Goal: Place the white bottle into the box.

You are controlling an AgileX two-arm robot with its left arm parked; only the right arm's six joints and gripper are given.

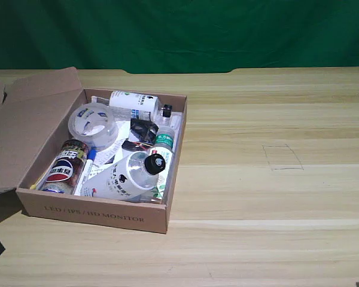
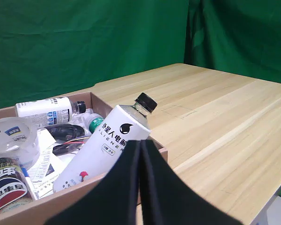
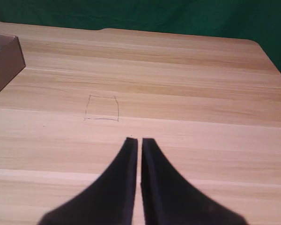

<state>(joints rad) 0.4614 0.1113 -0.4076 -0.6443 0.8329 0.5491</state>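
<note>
The white bottle with its black cap lies tilted inside the box, near the front wall, cap resting toward the side wall on the exterior view's right. In the left wrist view the white bottle leans on the rim of the box. In the right wrist view my right gripper is shut and holds nothing. It hovers over bare table, short of a pencilled square. A corner of the box shows at the edge of that view.
The box also holds a smaller white bottle, a clear tape roll, a cola can and a green-labelled bottle. Its flap lies open on the exterior view's left. The parked left gripper sits beside the box.
</note>
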